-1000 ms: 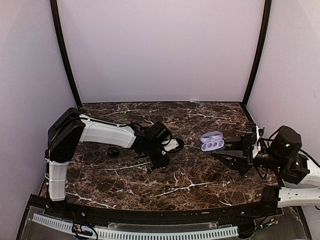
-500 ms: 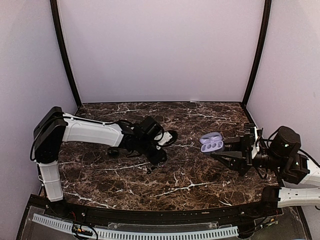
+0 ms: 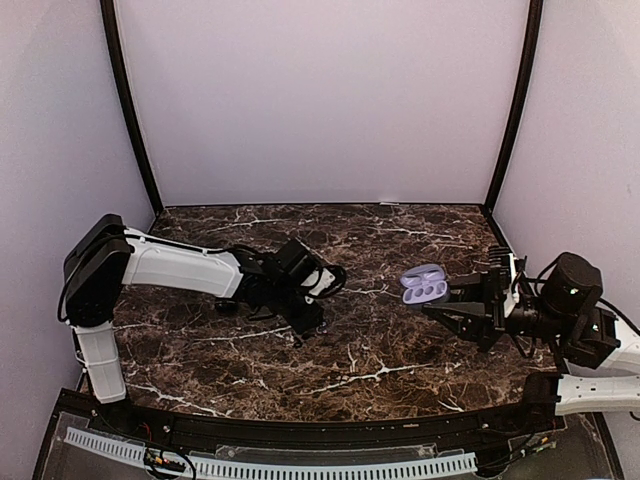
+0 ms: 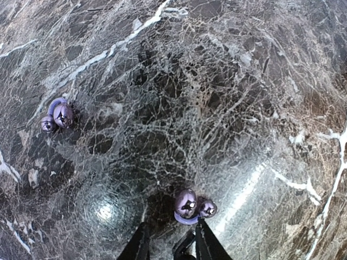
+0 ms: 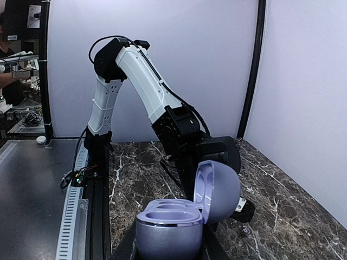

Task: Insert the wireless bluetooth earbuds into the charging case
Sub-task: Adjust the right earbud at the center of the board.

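Two pale purple earbuds lie on the marble surface [image 3: 380,360]: the near earbud [image 4: 192,205] sits just off the tips of the left fingers [image 4: 206,246], which are spread and empty, and the far earbud [image 4: 57,115] is well apart toward 10 o'clock. At 3 o'clock, the right fingers [image 3: 450,315] pinch the open charging case [image 3: 424,284].

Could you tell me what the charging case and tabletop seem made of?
The charging case looks like pale purple plastic, smooth with a satin sheen. The tabletop looks like polished dark marble or laminate imitating it: white veins, lamp glare.
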Available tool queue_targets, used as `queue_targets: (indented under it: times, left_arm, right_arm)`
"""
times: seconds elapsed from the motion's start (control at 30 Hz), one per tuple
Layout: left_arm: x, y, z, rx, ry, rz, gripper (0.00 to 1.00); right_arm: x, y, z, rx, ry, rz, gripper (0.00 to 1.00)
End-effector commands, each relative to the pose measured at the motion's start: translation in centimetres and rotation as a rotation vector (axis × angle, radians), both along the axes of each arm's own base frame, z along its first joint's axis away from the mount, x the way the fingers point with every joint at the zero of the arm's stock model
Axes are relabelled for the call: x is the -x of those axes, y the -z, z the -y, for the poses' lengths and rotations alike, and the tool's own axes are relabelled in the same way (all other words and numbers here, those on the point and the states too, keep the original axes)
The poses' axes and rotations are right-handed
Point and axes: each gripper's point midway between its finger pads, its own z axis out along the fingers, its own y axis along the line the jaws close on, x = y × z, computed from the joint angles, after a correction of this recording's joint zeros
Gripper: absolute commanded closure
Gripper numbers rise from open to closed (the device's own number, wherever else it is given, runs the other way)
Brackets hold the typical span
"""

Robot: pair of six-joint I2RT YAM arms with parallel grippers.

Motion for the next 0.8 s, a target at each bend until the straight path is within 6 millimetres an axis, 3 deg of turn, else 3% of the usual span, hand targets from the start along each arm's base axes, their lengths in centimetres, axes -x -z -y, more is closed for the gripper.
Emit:
queue_targets:
  times: [0.0,0.6,0.77]
  left_arm:
    - [-0.4,1.4,-0.7,-0.080,-0.006,-0.004,0.72]
    - [-3.8,0.8,1.8,-0.115,0.038,0.097,0.73]
    - [-3.7,0.5,1.7,-0.112,0.035,0.084,0.73]
  right_arm:
    - [0.1,-1.0,0.3,-0.039,0.007,0.013,1.00]
    - [0.0,-1.0,0.4,-0.041,0.012,0.009,1.00]
    - [0.0,-0.9,0.4,-0.039,0.013,0.007,1.00]
